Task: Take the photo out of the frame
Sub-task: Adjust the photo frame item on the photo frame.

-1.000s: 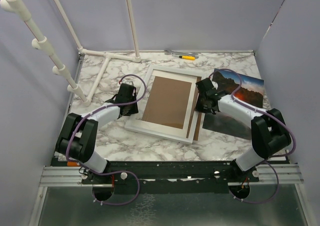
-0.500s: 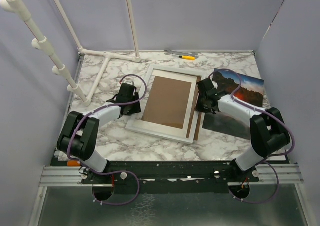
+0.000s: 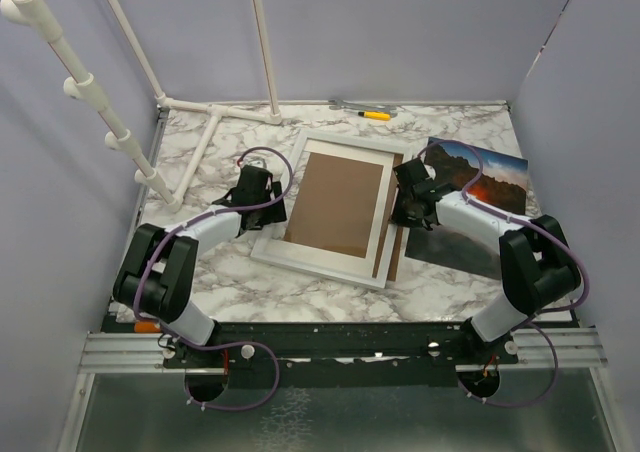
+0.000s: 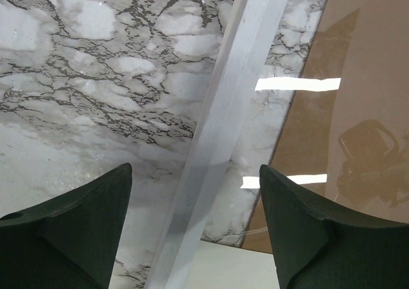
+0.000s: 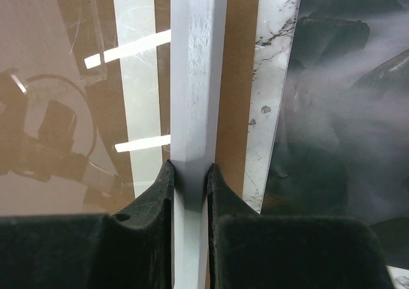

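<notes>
Centrally on the white-and-grey marble worktop (image 3: 235, 277) lies the large white rectangular picture frame (image 3: 318, 264), flat, with brown fibreboard showing through its opening and a strip of the brown backing board (image 3: 394, 257) jutting past its right rail. The left pincer (image 3: 266, 212) stands released. In the left wrist view its dark fingers (image 4: 83, 225) spread wide on either side of the frame's left rail (image 4: 220, 116) without touching it. The right pincer (image 3: 403, 212) is clenched on the frame's right rail, with both pads pressed against the white bar (image 5: 195, 65) in the right wrist view.

The thin rectangular print of a dark landscape with orange glow and blue sky (image 3: 478, 177) is out of the frame. It lies flat on the worktop just to the frame's right, partly under the right arm. A yellow-handled tool (image 3: 375, 115) rests at the far edge, and a white pipe rack (image 3: 200, 142) stands far left.
</notes>
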Motion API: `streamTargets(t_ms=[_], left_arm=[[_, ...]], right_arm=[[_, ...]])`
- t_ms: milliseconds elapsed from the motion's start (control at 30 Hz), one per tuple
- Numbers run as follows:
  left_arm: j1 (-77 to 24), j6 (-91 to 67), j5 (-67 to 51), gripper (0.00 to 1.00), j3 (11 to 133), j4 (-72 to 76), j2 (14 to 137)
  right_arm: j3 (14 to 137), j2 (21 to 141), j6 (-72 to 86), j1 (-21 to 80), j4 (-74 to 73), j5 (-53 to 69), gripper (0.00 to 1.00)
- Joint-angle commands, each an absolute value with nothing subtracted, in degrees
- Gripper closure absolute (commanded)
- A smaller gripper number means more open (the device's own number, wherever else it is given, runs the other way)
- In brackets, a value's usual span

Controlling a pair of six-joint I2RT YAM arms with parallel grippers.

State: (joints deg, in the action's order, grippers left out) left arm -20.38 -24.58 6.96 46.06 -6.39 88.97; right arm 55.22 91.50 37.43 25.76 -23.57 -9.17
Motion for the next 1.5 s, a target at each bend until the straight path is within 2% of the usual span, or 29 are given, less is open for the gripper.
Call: streamTargets(t_ms=[0, 233, 433, 1067, 1333, 1467], left_arm=[[-19.9, -24.4, 4.0, 0.2, 46.4, -4.3, 91.6], [-19.1, -26.5, -5.8, 0.36, 45.2, -0.6, 95.8], [-18.9, -28.7, -11.7, 0.45, 44.0, 2.4, 96.4], [-20.0, -32.5, -20.0, 0.47, 42.6, 7.7, 97.8], [-20.7, -32.1, -16.2, 0.44, 42.3, 6.7, 95.6], [-20.7, -30.9, -12.7, 0.37, 42.3, 5.1, 94.0]], right_arm=[[56.1, 91.8, 37.5, 25.6, -21.1, -7.5, 0.9], [56.3, 91.2, 37.5, 25.6, -21.6, -8.2, 0.9], [56.5, 90.1, 37.3, 25.1, -22.5, -9.0, 0.9], [52.9, 87.5, 35.3, 19.8, -22.5, -8.6, 0.88], [52.4, 90.3, 34.6, 19.1, -20.5, -6.3, 0.65], [52.5, 91.7, 34.0, 19.0, -20.0, -3.6, 0.55]])
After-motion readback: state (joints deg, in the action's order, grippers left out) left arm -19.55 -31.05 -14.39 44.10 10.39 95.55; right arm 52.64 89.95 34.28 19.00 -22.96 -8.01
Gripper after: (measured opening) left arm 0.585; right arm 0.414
